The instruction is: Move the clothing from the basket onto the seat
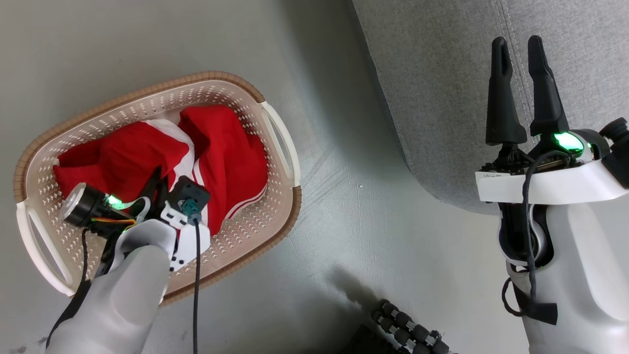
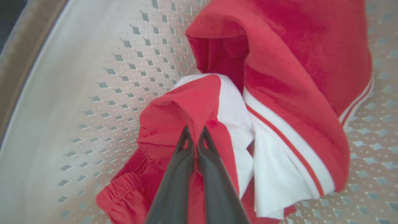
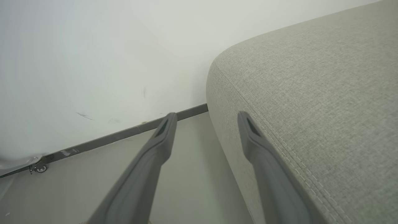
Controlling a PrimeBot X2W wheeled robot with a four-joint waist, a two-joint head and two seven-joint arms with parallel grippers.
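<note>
Basket (image 1: 147, 89) set on floor (image 1: 344, 221), left of view; clothing (image 1: 221, 162) heaped inside. Left gripper (image 2: 195, 132) seen inside basket, jaws pinched on red fold of clothing. Seat (image 1: 442, 73) seen at right, parted from basket by strip of floor. Right gripper (image 1: 517, 44) held at seat edge, jaws spread wide.

Head view looks steeply down on floor (image 1: 344, 221), basket (image 1: 211, 76) at left, seat (image 1: 442, 73) corner upper right. Left wrist view sits close inside basket, facing clothing (image 2: 295, 62); head view shares both. Right wrist view looks low along floor toward wall (image 3: 93, 62), seat edge close at right, shared with head.
</note>
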